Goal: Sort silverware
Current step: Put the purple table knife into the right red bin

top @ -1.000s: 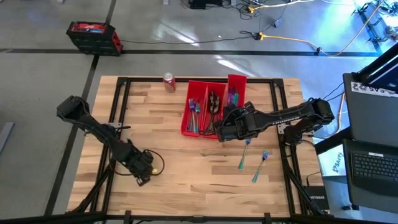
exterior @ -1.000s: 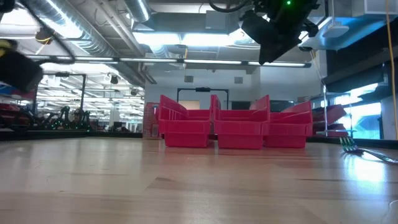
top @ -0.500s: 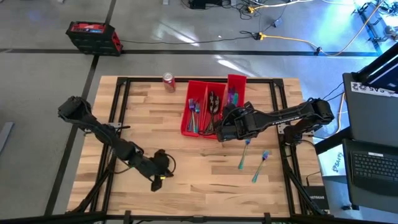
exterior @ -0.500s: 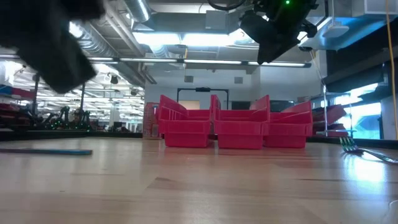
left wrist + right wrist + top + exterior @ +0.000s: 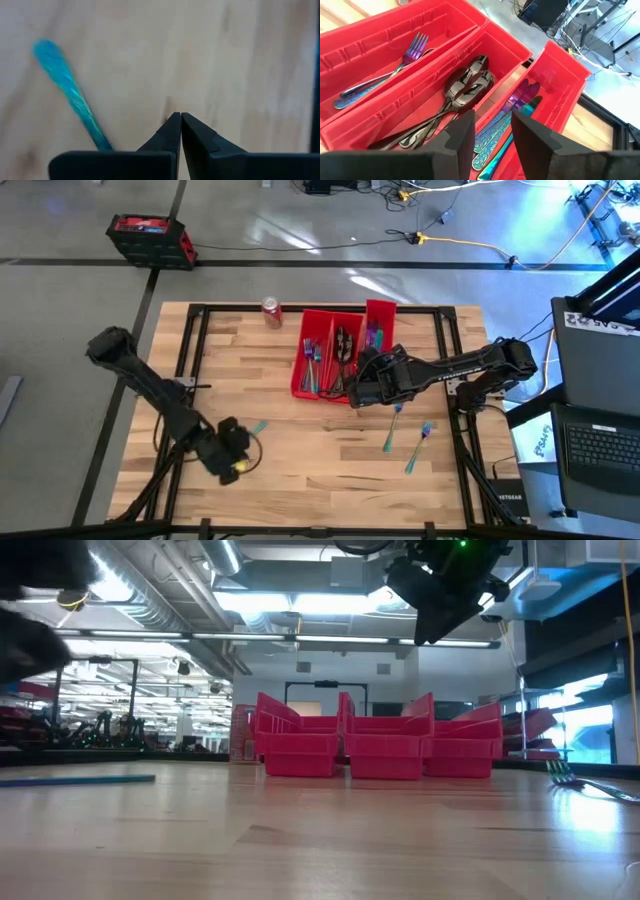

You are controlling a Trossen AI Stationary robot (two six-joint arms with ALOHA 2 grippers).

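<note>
**Cutlery split between three red bins and bare wood**

Overhead, the pale butcher-block table (image 5: pixel 300 450) shows long glued strips with a smooth, faintly glossy finish, framed by a dark metal rail. Three long, shiny red plastic bins (image 5: pixel 335 355) stand side by side near its far edge. In the right wrist view, one bin holds slim iridescent forks (image 5: pixel 385 67) with teal-to-purple handles, the middle one a heap of dark, mirror-polished spoons (image 5: pixel 467 85) with rounded bowls, and the third flat iridescent knives (image 5: pixel 512 112) with scroll-patterned handles.

Hovering just at the near end of the bins, the right gripper (image 5: pixel 365 387) has its two blunt, matte dark fingers (image 5: pixel 462 132) spread apart with nothing between them.

On the open wood near the right gripper lie two loose teal forks (image 5: pixel 408 438), thin and slightly angled, close to each other but apart. A single slim teal-blue utensil (image 5: pixel 257 426) lies flat on the boards well to the left of them.

Just beside that piece, the left gripper (image 5: pixel 228 448) hangs low over the table, its wedge-shaped black fingertips (image 5: pixel 172 132) pressed together and holding nothing; the utensil's glossy teal handle (image 5: pixel 70 95) lies alongside, not touching the tips.

A small cylindrical red soda can (image 5: pixel 271 311) stands upright at the far edge, left of the bins.
</note>
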